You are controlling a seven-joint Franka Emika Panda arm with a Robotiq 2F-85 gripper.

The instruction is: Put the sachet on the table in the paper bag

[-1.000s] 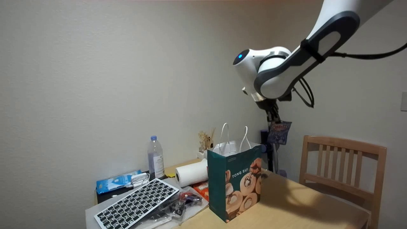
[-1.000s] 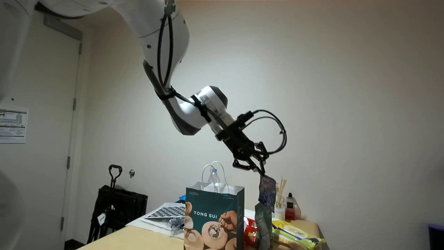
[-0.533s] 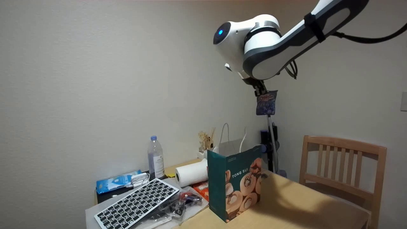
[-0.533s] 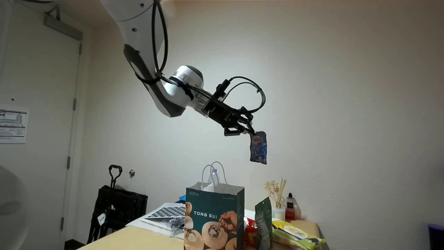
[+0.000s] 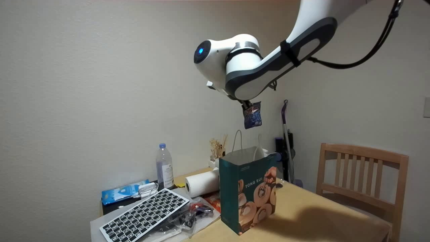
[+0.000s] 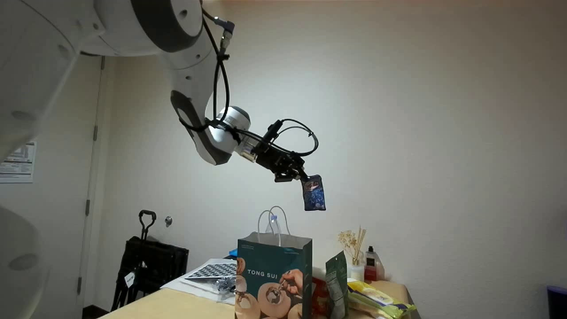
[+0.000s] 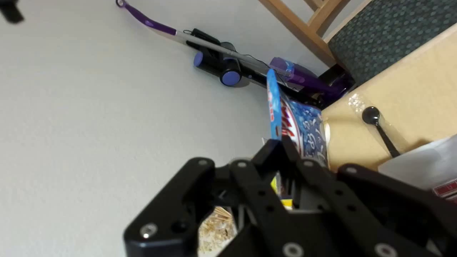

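The sachet, a small dark-blue packet, hangs in the air from my gripper's fingertips in both exterior views (image 5: pixel 252 117) (image 6: pixel 314 195). My gripper (image 5: pixel 247 105) is shut on its upper edge; the wrist view shows the closed fingertips (image 7: pixel 279 142) pinching the sachet (image 7: pixel 310 125). The teal-green paper bag (image 5: pixel 230 195) stands upright on the tan table (image 5: pixel 292 193), its top open and its white handles up. In an exterior view the sachet appears above the bag's rim; in an exterior view it appears above and right of the bag (image 6: pixel 272 254).
Near the bag are a paper roll (image 5: pixel 201 183), a bottle (image 5: pixel 164 169) and a checkered keyboard-like panel (image 5: pixel 144 215). A green pouch (image 6: pixel 337 283), red packet (image 6: pixel 320 297), yellow pack (image 6: pixel 378 299) and reed diffuser (image 6: pixel 354 248) stand beside it. A black spoon (image 7: pixel 371 116) lies on the table.
My gripper first rises with the sachet, then moves toward the bag and slightly lower in an exterior view. The sachet stays gripped throughout. The bag stays in place.
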